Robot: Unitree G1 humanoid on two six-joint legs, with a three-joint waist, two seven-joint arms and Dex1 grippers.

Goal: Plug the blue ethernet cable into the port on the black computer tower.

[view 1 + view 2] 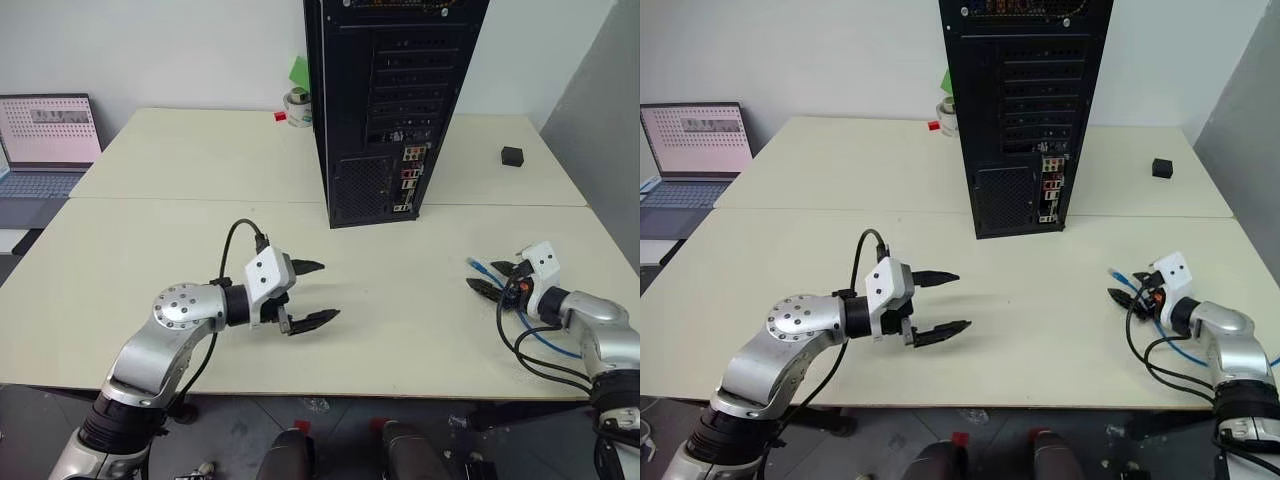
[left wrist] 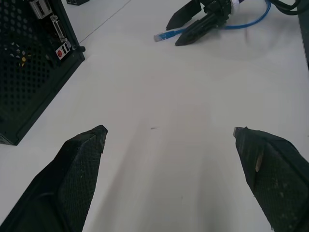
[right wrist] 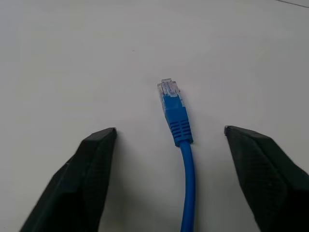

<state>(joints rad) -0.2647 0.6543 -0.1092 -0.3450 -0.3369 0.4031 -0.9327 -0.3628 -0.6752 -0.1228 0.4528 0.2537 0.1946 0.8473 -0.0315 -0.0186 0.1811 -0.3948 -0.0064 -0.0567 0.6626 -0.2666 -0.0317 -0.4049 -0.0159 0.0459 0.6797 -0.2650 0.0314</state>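
Blue ethernet cable (image 3: 186,159) lies flat on the table (image 1: 200,250), near its right front edge, clear plug (image 3: 168,88) pointing away from the right gripper (image 3: 169,133). Right gripper's fingers (image 3: 91,159) are apart, one on each side of the cord just behind the plug, not touching it (cable not gripped). Cord runs back under the right wrist. Black computer tower (image 1: 385,100) stands upright at mid table, back panel facing the robot, connector cluster with the port (image 1: 410,175) low on the panel, well apart from the plug. Left gripper (image 1: 312,293) hovers over bare table in front of the tower, fingers (image 2: 79,159) wide apart, nothing between them. Small black cube (image 1: 512,155) right of tower; laptop (image 1: 45,140) far left.
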